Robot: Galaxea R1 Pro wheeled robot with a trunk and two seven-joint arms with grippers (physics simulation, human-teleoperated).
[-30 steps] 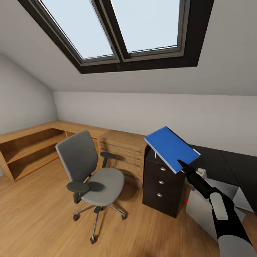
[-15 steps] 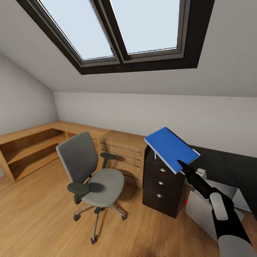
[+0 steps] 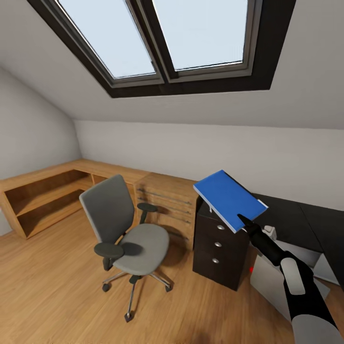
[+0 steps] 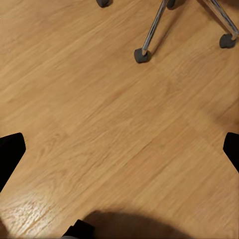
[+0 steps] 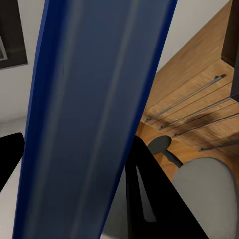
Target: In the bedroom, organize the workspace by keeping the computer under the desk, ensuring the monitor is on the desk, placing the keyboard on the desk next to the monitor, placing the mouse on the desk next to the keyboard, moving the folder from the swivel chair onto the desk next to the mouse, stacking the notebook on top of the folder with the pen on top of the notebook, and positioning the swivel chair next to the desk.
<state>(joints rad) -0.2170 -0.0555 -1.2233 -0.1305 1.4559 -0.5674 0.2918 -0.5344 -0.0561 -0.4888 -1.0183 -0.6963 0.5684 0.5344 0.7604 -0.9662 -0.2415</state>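
A bright blue folder [image 3: 228,198] hangs tilted in the air above the black drawer end of the desk [image 3: 286,217], with my right gripper [image 3: 242,220] shut on its near edge. In the right wrist view the folder [image 5: 94,114] runs edge-on between the dark fingers [image 5: 152,199]. The grey swivel chair [image 3: 126,234] stands on the floor to the left of the desk, its seat bare. Under the desk stands the pale grey computer [image 3: 274,284], showing a small red light. My left gripper [image 4: 119,152] is open above the wooden floor, near the chair's castors [image 4: 141,55].
A light wooden drawer unit [image 3: 167,200] and low wooden shelves [image 3: 43,200] line the back wall behind the chair. The desk's black drawers [image 3: 219,248] have round silver knobs. A sloped ceiling with a skylight [image 3: 162,43] hangs overhead.
The whole picture has shifted slightly, so the camera moved. The folder and my right arm keep the same place in view.
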